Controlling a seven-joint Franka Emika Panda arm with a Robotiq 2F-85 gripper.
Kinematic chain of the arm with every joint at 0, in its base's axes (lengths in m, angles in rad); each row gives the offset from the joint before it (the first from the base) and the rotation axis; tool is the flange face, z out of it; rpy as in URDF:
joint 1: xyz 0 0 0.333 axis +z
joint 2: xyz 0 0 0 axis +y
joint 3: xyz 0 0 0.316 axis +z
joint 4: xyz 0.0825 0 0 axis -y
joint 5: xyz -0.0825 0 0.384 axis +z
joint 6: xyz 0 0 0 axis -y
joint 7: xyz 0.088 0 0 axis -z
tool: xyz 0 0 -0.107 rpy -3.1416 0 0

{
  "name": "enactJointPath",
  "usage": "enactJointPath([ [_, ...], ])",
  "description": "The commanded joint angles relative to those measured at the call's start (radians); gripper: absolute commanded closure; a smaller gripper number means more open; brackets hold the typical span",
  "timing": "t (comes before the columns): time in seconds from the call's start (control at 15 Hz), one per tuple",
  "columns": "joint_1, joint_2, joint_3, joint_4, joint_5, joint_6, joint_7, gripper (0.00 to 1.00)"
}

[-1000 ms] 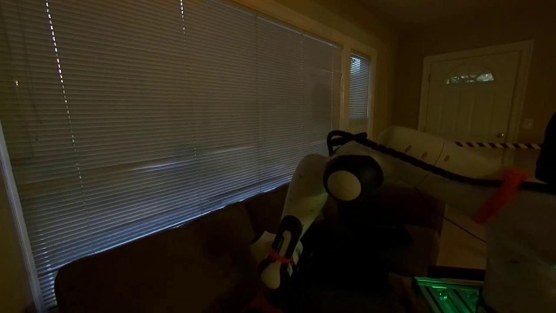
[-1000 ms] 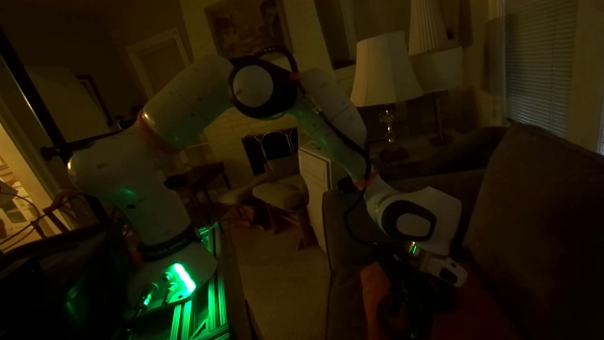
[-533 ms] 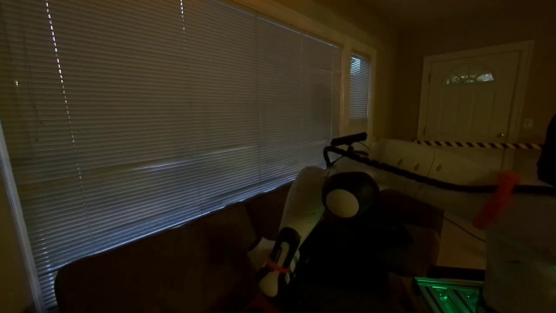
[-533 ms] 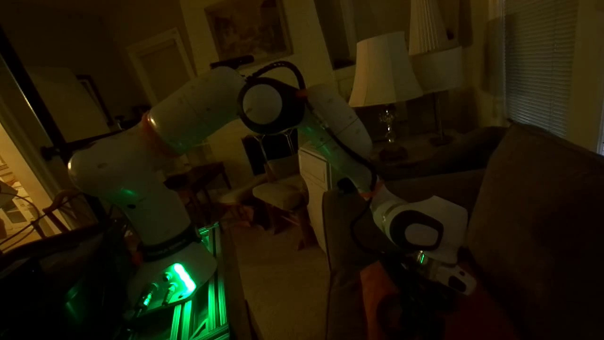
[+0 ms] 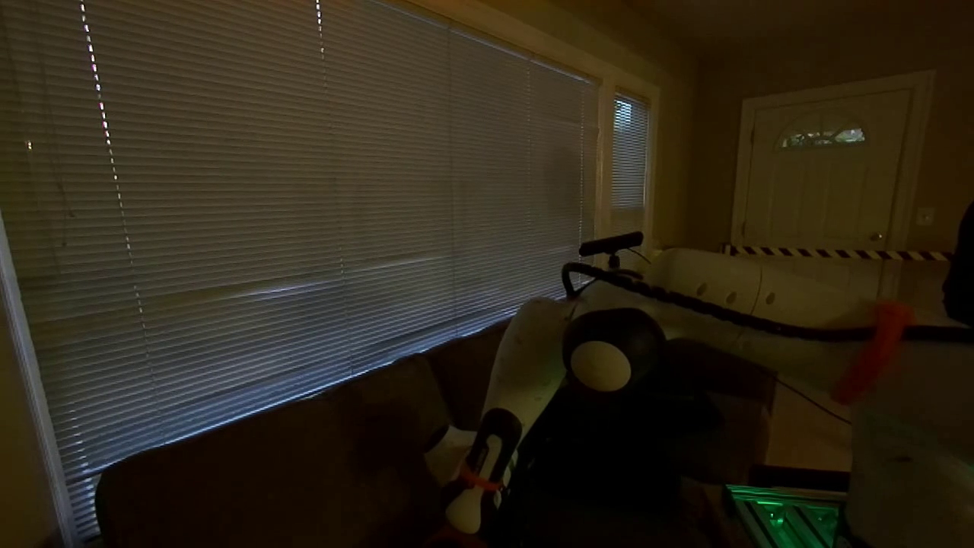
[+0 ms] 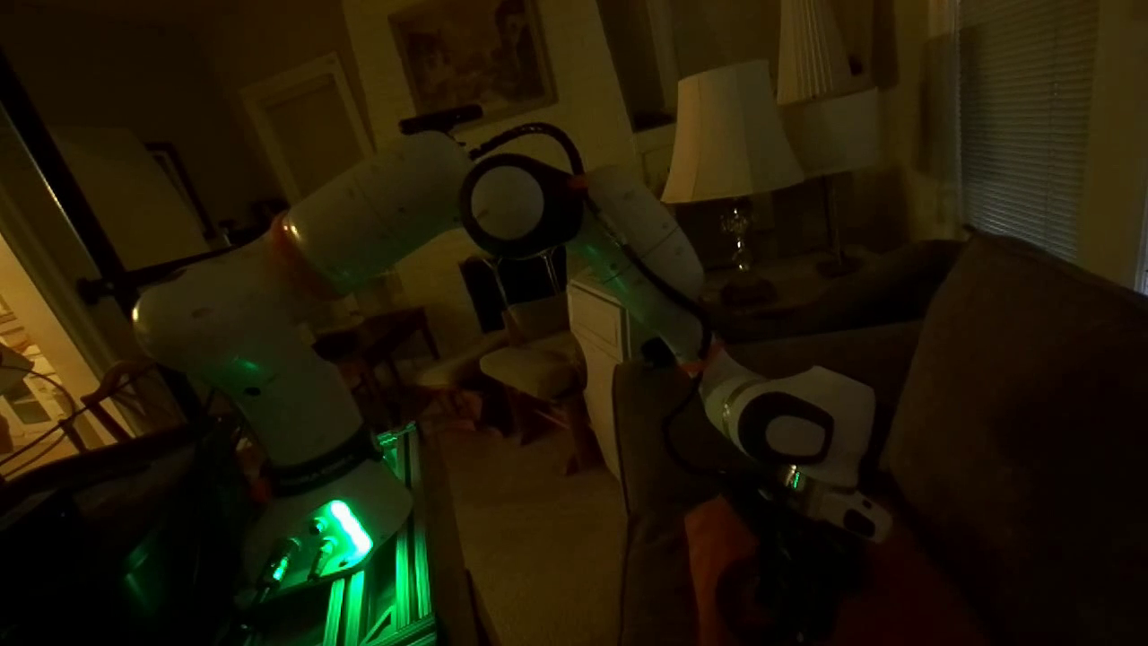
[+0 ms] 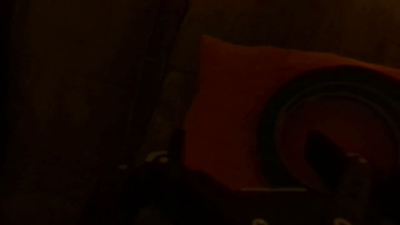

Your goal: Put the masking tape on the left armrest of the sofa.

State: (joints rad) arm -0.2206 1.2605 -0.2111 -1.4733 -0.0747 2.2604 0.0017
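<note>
Low in the dim wrist view, the jaws stand wide apart with nothing gripped: one at the left edge of an orange cushion (image 7: 225,112), the other shown within the hole of the tape (image 7: 268,134), how deep cannot be told. The tape lies on the cushion, at the right of that frame, part of its ring between the jaws. Lower right in an exterior view, the cushion rests on the sofa (image 6: 1031,359), near the armrest (image 6: 642,440). From there the white arm (image 6: 368,211) arches over to its green-lit base (image 6: 377,505) at lower left. A lamp (image 6: 731,135) stands at upper right, and a chair (image 6: 534,368) mid-frame. Blinds (image 5: 304,190) fill the left of an exterior view, with a door (image 5: 829,190) at upper right.
</note>
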Motion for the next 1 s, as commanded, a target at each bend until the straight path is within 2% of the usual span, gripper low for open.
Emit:
enactJointPath([
  [0.0, 0.005, 0.027, 0.003, 0.034, -0.007, -0.033, 0.007, 0.28],
  [0.07, 0.005, 0.029, 0.003, 0.036, -0.007, -0.036, 0.006, 0.3],
  [0.33, 0.004, 0.034, 0.004, 0.041, -0.006, -0.045, 0.004, 0.64],
  [0.67, 0.007, 0.041, 0.013, 0.049, -0.008, -0.054, -0.001, 0.99],
  [0.73, 0.009, 0.041, 0.014, 0.048, -0.008, -0.052, 0.0, 1.0],
  [0.8, 0.011, 0.04, 0.014, 0.047, -0.009, -0.05, -0.001, 0.96],
  [0.93, 0.014, 0.034, 0.012, 0.042, -0.009, -0.051, 0.001, 0.97],
])
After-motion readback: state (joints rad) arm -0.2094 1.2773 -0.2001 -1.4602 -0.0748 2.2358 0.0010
